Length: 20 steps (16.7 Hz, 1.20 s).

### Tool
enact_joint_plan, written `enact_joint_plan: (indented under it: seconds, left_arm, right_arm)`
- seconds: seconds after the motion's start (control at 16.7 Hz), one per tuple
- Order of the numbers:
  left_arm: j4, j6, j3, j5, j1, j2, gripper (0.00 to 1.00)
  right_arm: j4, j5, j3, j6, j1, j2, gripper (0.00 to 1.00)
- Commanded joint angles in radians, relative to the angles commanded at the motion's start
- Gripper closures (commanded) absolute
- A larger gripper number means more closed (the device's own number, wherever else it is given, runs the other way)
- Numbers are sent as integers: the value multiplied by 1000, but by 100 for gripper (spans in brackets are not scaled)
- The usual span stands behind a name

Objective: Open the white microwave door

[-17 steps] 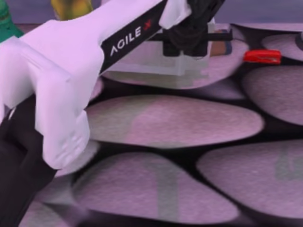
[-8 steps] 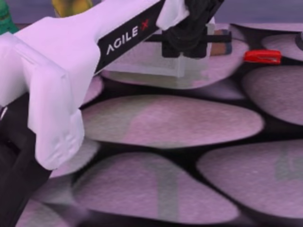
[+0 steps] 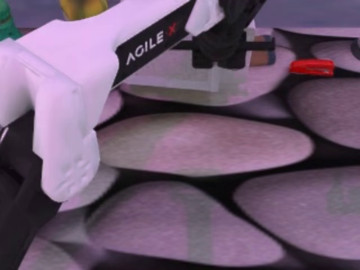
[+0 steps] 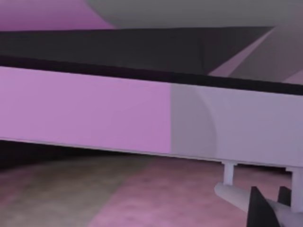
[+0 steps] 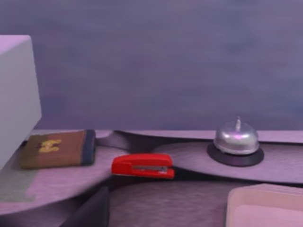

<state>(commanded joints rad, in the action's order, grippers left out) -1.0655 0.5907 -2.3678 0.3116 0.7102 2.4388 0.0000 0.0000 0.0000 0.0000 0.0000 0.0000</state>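
Microwave (image 3: pixel 185 70) is sitting at the far centre, its door (image 4: pixel 142 113) swinging ajar. Left gripper (image 4: pixel 267 208) is gripping the door's handle (image 4: pixel 236 195), fingers clamped. Next: pulling further outward along the hinge's arc. Right arm is parked out of view.

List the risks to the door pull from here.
The left gripper is right at the door handle of the microwave door; only the fingertips reach the bar, so the grip may slip off during the pull. The white microwave looks light and could slide rather than open. Swinging outward, the door should sweep away from the brown book and red stapler beside it.
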Motion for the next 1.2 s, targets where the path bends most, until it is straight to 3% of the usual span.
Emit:
enact_joint_plan:
  seconds: [0.78, 1.2]
  left_arm:
    - [5, 2, 4, -5, 8, 4, 100]
    - [94, -62, 171, -26, -2, -95, 100]
  right_arm:
    - [0, 0, 0, 0, 0, 0, 0]
    - [0, 0, 0, 0, 0, 0, 0]
